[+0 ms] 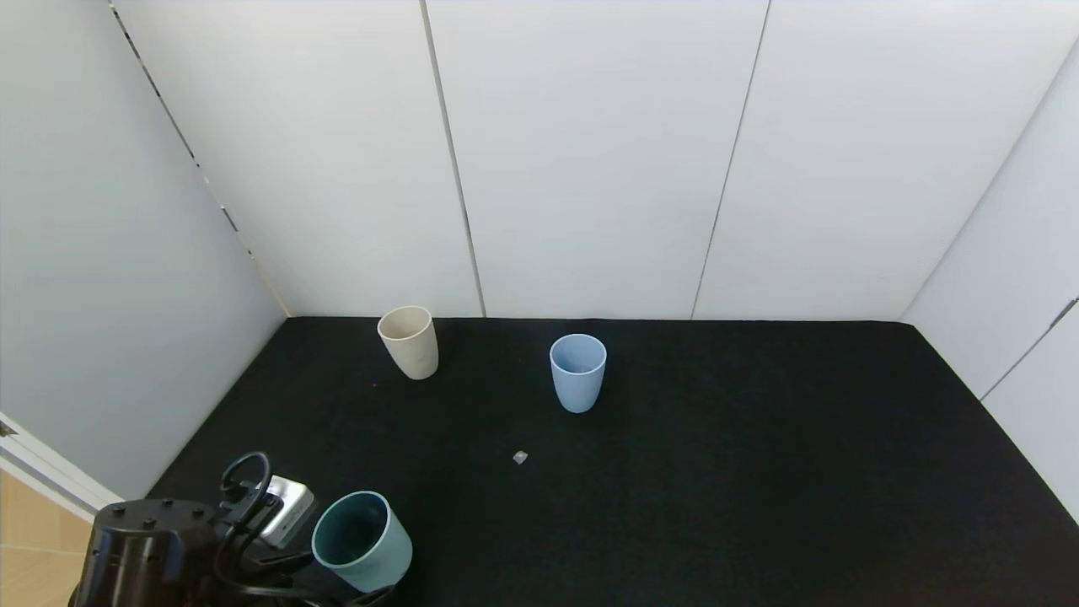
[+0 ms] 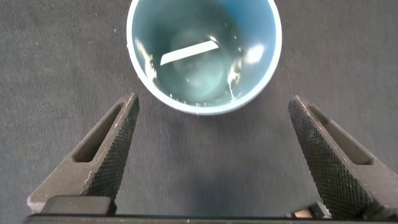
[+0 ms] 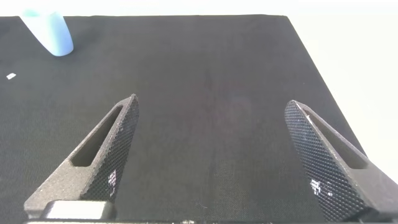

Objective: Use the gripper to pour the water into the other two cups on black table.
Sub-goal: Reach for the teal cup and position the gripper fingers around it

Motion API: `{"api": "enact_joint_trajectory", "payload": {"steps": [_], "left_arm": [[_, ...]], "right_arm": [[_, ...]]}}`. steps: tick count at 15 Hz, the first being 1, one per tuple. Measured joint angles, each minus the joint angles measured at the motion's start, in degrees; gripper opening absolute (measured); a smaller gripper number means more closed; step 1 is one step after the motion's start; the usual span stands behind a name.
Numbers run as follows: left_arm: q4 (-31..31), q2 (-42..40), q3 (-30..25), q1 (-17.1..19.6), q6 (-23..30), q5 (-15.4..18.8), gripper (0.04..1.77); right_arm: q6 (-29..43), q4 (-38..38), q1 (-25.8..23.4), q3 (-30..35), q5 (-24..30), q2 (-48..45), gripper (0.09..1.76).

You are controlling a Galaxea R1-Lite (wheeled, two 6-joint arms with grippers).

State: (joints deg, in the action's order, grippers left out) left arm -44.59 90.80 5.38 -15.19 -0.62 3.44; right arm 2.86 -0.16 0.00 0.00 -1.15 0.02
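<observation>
The water (image 2: 199,74) sits as a shallow, glinting layer in the bottom of the teal cup (image 1: 362,541), which stands upright at the near left of the desk (image 1: 716,472). The left end effector (image 2: 208,155) hovers low and just short of that cup, its two textured fingers (image 2: 106,149) spread wide with the cup's rim beyond their tips; it has hold of nothing. In the head view its black wrist, looped cables, silver camera and dark fingers show, just beside the cup.

The beige cup (image 1: 409,341) and the light blue cup (image 1: 578,372), the two to be filled, stand upright towards the far side of the desk, well apart from the teal cup and from each other. A small pale scrap (image 1: 520,458) lies on the desk between them and the teal cup.

By my judgement the step in hand is the approach to grasp the teal cup; no pouring is done yet. The next move calls for bringing the fingers around the cup's wall, closing firmly without tipping it, then lifting it level.

The right end effector (image 3: 211,155) hangs over bare desk on the right side, fingers likewise spread wide and empty, and does not show in the head view. Whether the two far cups hold anything cannot be made out.
</observation>
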Motion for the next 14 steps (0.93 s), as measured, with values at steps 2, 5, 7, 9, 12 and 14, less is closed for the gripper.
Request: {"api": "enact_joint_trajectory", "payload": {"steps": [2,5,7,9,12,14], "left_arm": [[-4.63,2.76,-0.65,0.10,0.00,-0.33,1.72],[-11.33,7.50,-1.16,0.21,0.00,-0.72,1.72],[-15.21,10.50,-1.17,0.50,0.00,-1.65,1.72],[-19.04,13.23,-1.22,0.73,0.02,-2.47,1.72],[-22.54,15.90,-1.57,0.87,0.00,-3.08,1.72],[-23.95,16.87,-1.68,0.87,0.02,-3.11,1.72]], "right_arm": [[0.02,0.00,0.00,0.00,0.00,0.00,1.71],[0.00,0.00,0.00,0.00,0.02,0.00,1.71],[0.00,0.00,0.00,0.00,0.00,0.00,1.71],[0.00,0.00,0.00,0.00,0.00,0.00,1.71],[0.00,0.00,0.00,0.00,0.02,0.00,1.71],[0.02,0.00,0.00,0.00,0.02,0.00,1.71]]}}
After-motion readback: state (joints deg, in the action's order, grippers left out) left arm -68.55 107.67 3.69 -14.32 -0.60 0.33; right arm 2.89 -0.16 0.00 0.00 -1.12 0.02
